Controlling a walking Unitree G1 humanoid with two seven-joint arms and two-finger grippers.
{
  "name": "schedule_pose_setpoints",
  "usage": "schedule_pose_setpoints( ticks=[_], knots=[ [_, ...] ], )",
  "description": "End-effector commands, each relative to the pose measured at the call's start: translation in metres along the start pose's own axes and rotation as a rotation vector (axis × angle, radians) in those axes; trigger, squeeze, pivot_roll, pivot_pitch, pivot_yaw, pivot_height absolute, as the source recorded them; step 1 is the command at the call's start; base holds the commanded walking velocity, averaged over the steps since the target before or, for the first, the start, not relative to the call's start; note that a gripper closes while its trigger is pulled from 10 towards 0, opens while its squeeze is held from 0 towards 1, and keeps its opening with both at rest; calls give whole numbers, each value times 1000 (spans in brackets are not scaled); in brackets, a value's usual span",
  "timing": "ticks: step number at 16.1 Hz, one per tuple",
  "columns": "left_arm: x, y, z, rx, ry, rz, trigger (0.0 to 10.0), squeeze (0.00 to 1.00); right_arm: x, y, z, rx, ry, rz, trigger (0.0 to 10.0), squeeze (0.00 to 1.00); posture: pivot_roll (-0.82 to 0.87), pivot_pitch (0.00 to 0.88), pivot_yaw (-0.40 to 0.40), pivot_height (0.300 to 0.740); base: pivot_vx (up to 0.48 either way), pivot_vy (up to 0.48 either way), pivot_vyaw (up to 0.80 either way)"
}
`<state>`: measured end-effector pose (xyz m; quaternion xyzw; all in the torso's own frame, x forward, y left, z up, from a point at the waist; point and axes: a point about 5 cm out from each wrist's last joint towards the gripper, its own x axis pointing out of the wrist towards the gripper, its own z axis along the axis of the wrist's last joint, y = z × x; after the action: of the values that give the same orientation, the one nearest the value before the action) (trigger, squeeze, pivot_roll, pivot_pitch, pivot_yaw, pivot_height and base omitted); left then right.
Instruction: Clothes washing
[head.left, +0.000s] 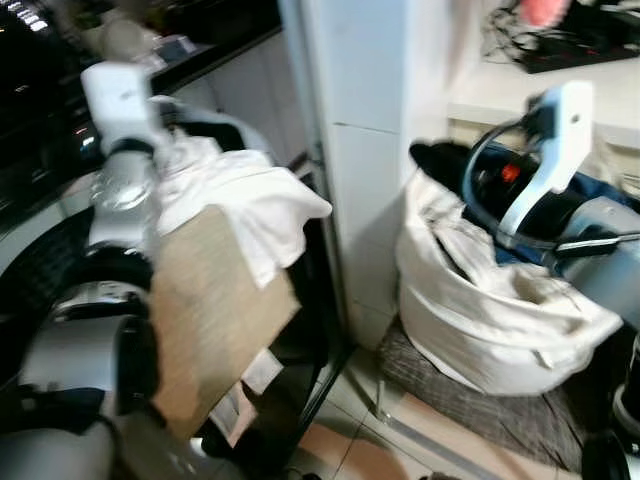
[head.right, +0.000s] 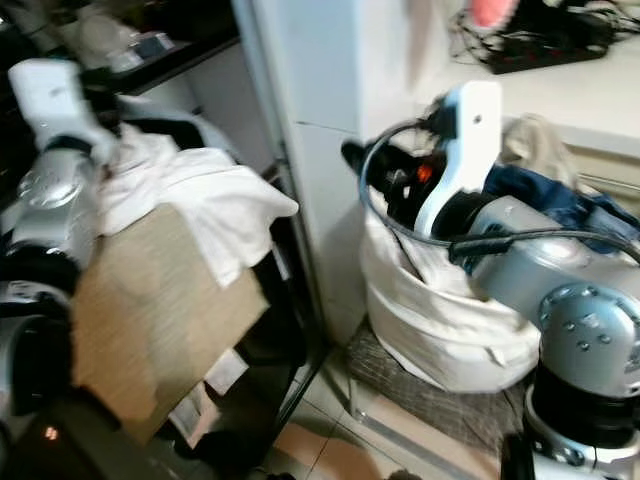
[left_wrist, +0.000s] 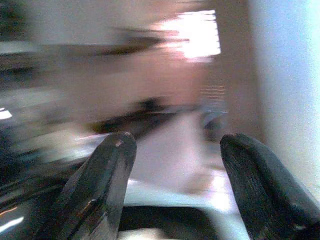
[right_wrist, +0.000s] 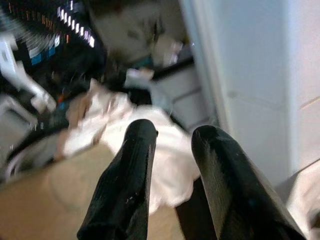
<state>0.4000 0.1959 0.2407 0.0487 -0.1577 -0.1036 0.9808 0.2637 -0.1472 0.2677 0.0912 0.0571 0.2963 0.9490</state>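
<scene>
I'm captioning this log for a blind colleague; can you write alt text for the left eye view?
A white cloth and a tan one drape over a dark washer opening at left, beside the robot's raised left arm. At right, a full white laundry bag sits on a grey seat against a white pillar.

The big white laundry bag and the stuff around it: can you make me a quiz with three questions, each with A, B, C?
1. Where does the big white cloth laundry bag sit?
A. on a grey checked seat
B. on the counter
C. inside the washer

2. What colour is the flat cardboard sheet?
A. blue
B. brown
C. green

3. How are the left gripper fingers?
A. clamped on a sock
B. apart, holding nothing
C. pressed together

Answers:
1 A, the grey checked seat lies under the bag.
2 B, it looks plain tan-brown.
3 B, the left wrist view shows a wide gap between them.
</scene>
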Motion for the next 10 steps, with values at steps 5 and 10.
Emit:
schedule_pose_setpoints(
  ticks=[5, 10],
  knots=[
    [5, -36, -24, 292, 389, -434, 10000, 1000, 2, 4, -14, -116, 64, 4, 10000, 0, -153, 0, 168, 740, 0, 0, 0],
    [-4, -2, -38, 555, 696, -326, 10000, 1000, 1, 8, -21, -161, 81, 35, 10000, 0, -159, 0, 177, 740, 0, 0, 0]
  ],
)
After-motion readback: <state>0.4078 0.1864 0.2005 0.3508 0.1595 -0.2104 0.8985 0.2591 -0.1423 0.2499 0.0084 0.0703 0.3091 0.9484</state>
